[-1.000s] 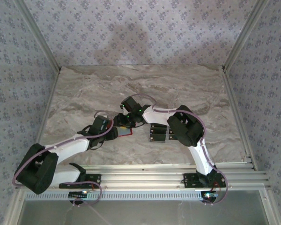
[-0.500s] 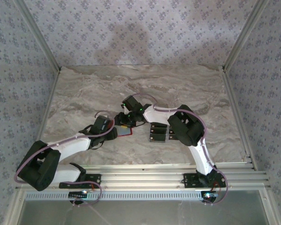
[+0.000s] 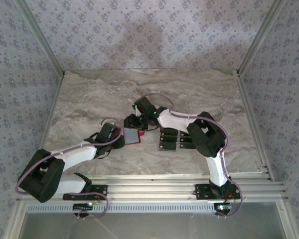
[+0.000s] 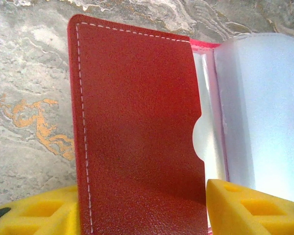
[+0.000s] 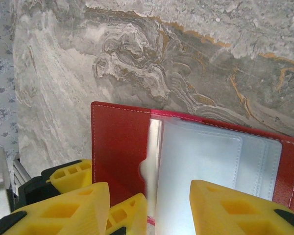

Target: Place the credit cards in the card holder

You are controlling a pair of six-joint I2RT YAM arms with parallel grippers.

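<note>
The card holder (image 3: 133, 136) lies open on the worktop (image 3: 84, 99), a little left of the middle and somewhat nearer the near edge than the far one. On my left wrist feed its red stitched cover fills most of the picture. The clear sleeves (image 4: 259, 112) fan out to the right of the cover, over the grey marbled surface.

The left gripper (image 4: 137, 200) sits right at the holder's left side. One of its yellow fingers (image 4: 245, 205) is at each side of the red cover. The left finger is tucked behind the cover's edge and the right one sits in front, against the sleeves. I cannot tell from either feed whether the jaws are clamped on the cover or only bracket it.

The right gripper (image 5: 149, 196) hangs over the holder from the far side. Its jaws are partly open and grip nothing, and the sleeves and the cover lie in the gap below them.

The credit cards (image 3: 167, 144) lie flat in a small cluster just right of the holder, apart from it. They are dark rectangles close together, and the right arm partly covers them.
</note>
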